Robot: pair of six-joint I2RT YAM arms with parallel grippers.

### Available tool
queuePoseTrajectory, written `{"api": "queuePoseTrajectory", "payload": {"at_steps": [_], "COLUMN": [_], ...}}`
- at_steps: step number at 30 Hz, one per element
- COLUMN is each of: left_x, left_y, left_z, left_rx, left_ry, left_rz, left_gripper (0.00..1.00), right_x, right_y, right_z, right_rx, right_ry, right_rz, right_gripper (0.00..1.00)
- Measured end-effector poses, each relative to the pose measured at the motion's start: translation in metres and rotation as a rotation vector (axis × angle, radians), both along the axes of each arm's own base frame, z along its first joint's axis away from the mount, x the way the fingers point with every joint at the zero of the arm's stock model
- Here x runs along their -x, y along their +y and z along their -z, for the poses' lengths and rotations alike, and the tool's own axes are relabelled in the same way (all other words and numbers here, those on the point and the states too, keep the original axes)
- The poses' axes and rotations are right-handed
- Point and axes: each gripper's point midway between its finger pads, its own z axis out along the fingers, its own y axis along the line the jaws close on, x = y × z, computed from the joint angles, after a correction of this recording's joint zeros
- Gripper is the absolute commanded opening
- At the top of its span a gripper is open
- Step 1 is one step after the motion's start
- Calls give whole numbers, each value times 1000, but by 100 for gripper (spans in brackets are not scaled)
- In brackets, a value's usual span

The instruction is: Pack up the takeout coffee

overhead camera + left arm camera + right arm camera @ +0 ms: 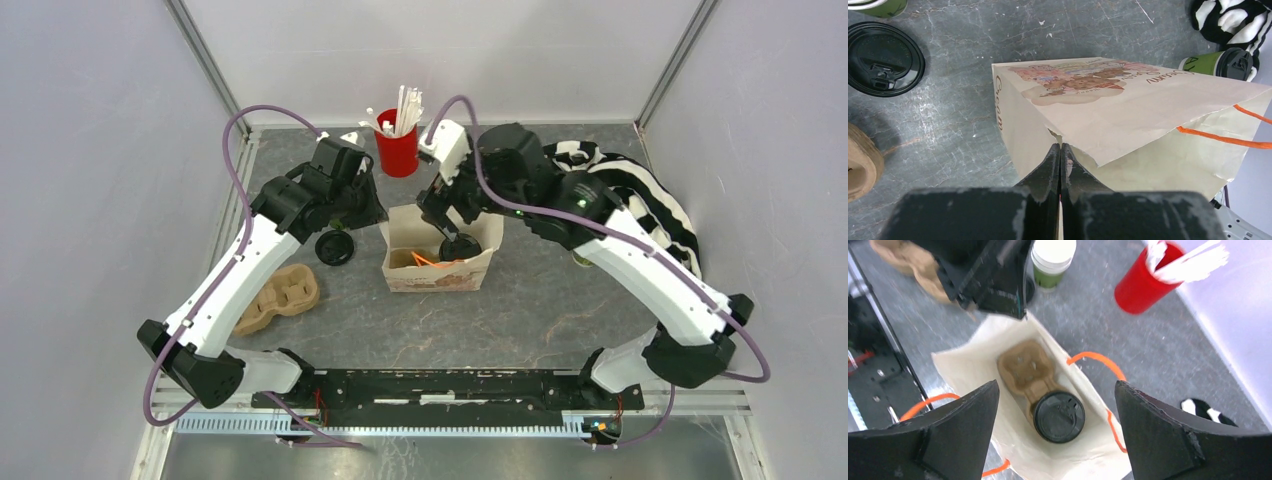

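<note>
A cream paper bag with orange handles stands open mid-table. Inside it, one green cup with a black lid sits in a brown cardboard carrier; the carrier's other socket is empty. My right gripper is open and empty, straight above that cup; it also shows in the top view. My left gripper is shut on the bag's left rim and also shows in the top view. A second lidded green cup stands on the table to the right of the bag, beside the striped cloth.
A loose black lid lies left of the bag. A second cardboard carrier lies at the near left. A red cup of white sticks stands behind the bag. Stacked lidless green cups stand by my left gripper. A black-and-white striped cloth lies at the right.
</note>
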Motion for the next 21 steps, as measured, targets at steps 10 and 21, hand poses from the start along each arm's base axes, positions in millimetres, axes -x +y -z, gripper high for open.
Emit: {"api": "queuePoseTrajectory", "payload": {"at_steps": [10,21], "left_x": [6,-19], "left_y": [-1,60], "left_z": [-9,-56], "left_rx": [35,49], "left_ry": [-9,-109], "left_rz": [10,-147], "left_gripper": [64,79], "right_x": [12,18], "right_y": [-50,-175], "right_z": [-88,23], "right_rx": [-226,-57], "right_ry": [-108,70], "right_rz": [182,688], "right_gripper": [98,98]}}
